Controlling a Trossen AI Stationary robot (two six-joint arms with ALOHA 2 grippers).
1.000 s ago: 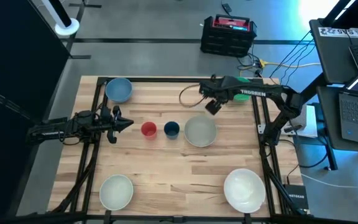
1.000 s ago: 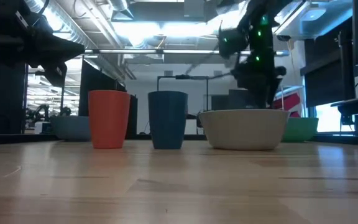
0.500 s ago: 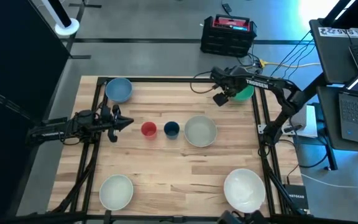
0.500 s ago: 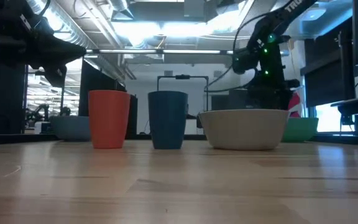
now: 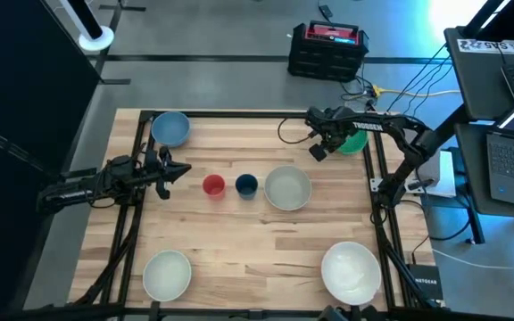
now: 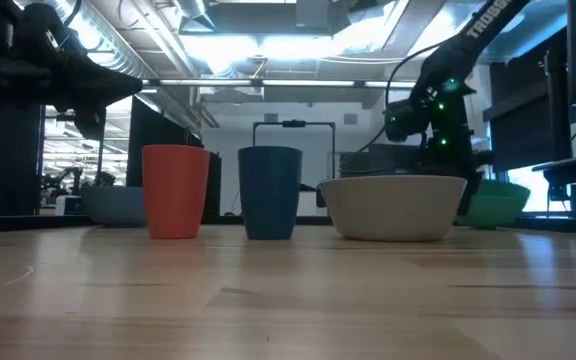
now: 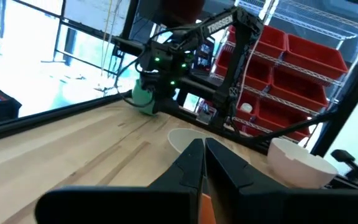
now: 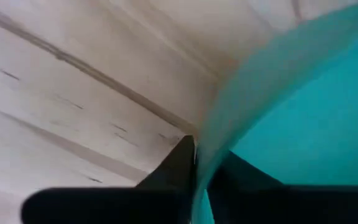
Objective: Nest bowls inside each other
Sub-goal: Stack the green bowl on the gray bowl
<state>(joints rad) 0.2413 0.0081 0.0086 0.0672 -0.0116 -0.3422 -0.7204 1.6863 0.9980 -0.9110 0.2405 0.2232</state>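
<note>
A green bowl sits at the table's far right, and my right gripper is shut on its rim. The right wrist view shows the bowl's green inside. The pale grey bowl stands mid-table, with the navy cup and the red cup to its left. A light blue bowl is at the far left. Two white bowls stand near the front edge. My left gripper is shut and held level above the table's left side, left of the red cup. My right gripper pinches the green bowl's rim on the side toward the table's middle. One finger is outside the wall and the other is inside the bowl. The fingers come steeply from above. The bowl's base seems to rest on the table.
The arms' black frame rails run along the table's left and right sides. A black and red box stands on the floor beyond the far edge. Bare wood lies between the middle row of two cups and a bowl and the two white bowls.
My right gripper has moved from above the pale grey bowl toward the table's far right and downward to the green bowl, and has closed on its rim. The green bowl now looks slightly tipped in the low view. My left gripper has swung a little toward the far edge.
</note>
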